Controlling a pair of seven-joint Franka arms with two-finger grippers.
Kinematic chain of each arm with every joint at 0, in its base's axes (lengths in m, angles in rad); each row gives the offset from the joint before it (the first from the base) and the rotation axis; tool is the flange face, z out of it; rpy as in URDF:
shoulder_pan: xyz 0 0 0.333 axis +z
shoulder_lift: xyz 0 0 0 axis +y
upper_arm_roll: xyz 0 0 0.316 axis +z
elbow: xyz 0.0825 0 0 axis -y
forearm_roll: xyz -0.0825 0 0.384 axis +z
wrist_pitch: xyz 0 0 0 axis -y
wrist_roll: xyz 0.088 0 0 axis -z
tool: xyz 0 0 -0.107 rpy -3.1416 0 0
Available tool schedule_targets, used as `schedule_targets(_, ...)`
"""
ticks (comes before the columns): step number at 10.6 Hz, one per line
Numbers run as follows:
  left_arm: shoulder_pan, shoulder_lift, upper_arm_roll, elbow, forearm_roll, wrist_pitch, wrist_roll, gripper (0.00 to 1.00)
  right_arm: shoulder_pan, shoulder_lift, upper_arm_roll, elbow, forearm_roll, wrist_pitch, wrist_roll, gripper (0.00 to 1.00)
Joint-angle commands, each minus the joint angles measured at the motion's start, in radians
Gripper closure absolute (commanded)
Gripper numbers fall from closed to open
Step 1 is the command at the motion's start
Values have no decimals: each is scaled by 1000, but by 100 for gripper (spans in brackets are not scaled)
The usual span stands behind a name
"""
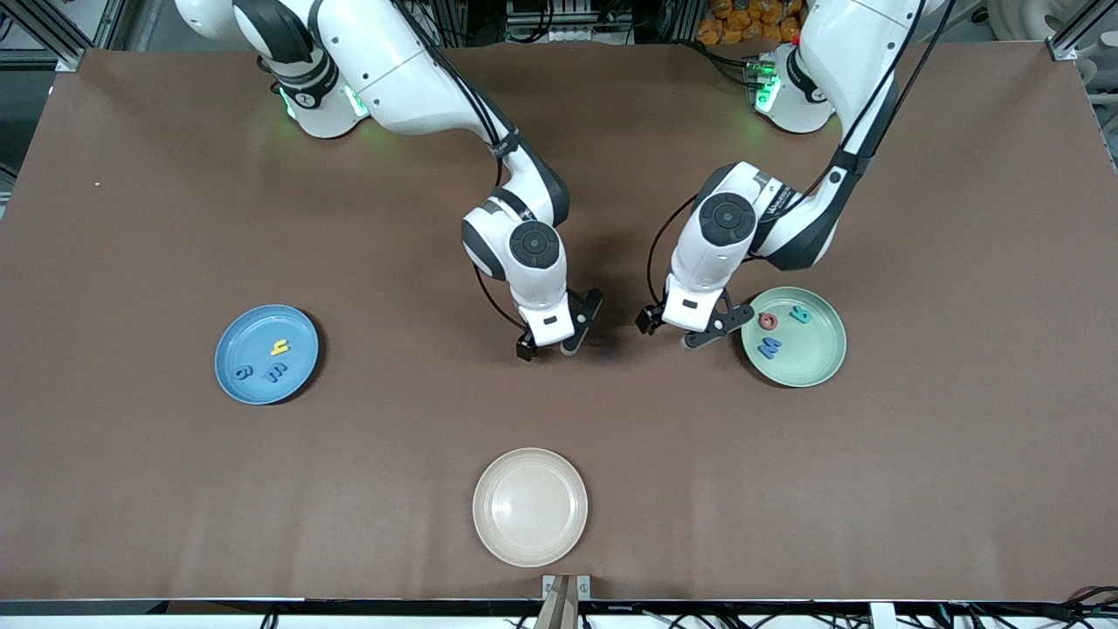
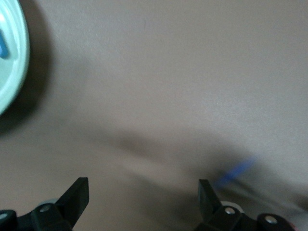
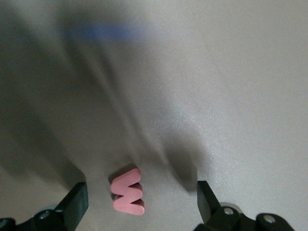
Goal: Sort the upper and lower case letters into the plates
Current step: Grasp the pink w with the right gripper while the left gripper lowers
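A pink letter (image 3: pixel 128 191) lies on the brown table between the fingers of my open right gripper (image 3: pixel 140 188); in the front view that gripper (image 1: pixel 550 348) hides it. My left gripper (image 1: pixel 671 332) hangs open and empty over bare table beside the mint green plate (image 1: pixel 817 371), which holds a red letter (image 1: pixel 769 321), a teal letter (image 1: pixel 799 314) and a blue letter (image 1: pixel 769 349). The light blue plate (image 1: pixel 253 397), toward the right arm's end, holds a yellow letter (image 1: pixel 279 347) and two blue letters (image 1: pixel 244 373). A blurred blue streak (image 2: pixel 236 172) shows on the table between the grippers.
A cream-beige plate (image 1: pixel 530 507) with nothing in it sits near the table's front edge, nearer to the front camera than both grippers. The mint plate's rim (image 2: pixel 14 72) shows at the edge of the left wrist view.
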Motion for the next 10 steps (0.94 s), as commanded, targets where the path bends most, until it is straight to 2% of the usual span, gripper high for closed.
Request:
schedule_targets(1,-50,70,2,92,5,-2,-137,0,0,9,0,9,-13,0,-8,0)
schedule_targets(3,-56,74,2,104,4,-2,-150,0,2,11,0,9,-13,3,-8,0)
schedule_targets(4,-56,74,2,103,4,-2,-150,0,2,11,0,9,-14,4,-9,33)
schedule_targets(5,-56,74,2,101,4,-2,-150,0,2,11,0,9,-14,4,-9,79)
schedule_targets(6,-56,74,2,101,4,-4,-150,0,2,11,0,9,-19,4,-11,100)
schedule_targets(10,-54,71,2,103,2,-4,-151,0,-4,5,0,9,-42,-6,-62,100)
